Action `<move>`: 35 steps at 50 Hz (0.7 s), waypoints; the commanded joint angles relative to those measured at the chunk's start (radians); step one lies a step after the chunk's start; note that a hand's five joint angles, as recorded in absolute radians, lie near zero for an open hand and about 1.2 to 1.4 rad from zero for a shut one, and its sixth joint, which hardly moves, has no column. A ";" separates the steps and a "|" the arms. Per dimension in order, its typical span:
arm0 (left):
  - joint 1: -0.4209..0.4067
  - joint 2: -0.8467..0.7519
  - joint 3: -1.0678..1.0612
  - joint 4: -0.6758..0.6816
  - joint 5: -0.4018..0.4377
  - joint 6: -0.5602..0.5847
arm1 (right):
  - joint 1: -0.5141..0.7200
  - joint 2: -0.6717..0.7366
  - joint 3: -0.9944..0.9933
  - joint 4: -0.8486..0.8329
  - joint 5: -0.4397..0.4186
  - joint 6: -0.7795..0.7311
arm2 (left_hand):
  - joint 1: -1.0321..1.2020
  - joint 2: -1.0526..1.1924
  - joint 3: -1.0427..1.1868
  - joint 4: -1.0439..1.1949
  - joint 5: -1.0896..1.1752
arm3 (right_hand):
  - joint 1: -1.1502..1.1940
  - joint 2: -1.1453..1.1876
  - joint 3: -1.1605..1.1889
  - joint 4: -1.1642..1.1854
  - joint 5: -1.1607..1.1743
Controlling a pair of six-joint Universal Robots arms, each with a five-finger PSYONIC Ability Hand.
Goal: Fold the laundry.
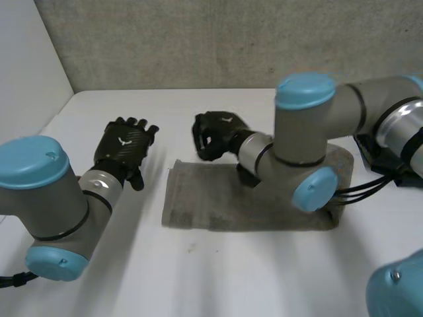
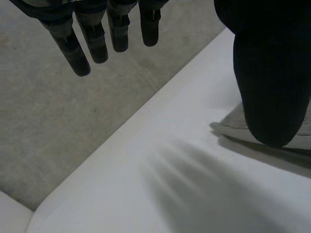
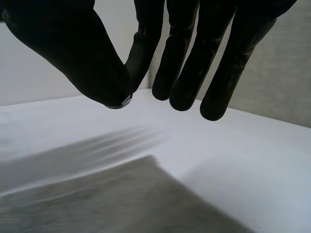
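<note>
White table holds towel lengthwise left-to-right; left hand loosely spread, right hand curled nearly closed.

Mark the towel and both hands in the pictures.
towel point(image 1: 211, 198), head view, on its bare flat middle.
left hand point(image 1: 123, 148), head view, on the back of the hand.
right hand point(image 1: 225, 129), head view, on the back of the hand.
</note>
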 commanded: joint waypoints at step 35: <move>0.003 -0.017 -0.014 0.015 0.002 0.000 | -0.287 0.327 -0.357 0.145 0.150 0.025 | -0.013 -0.029 -0.036 -0.030 -0.049 | -0.347 -0.526 -0.529 -0.536 -0.520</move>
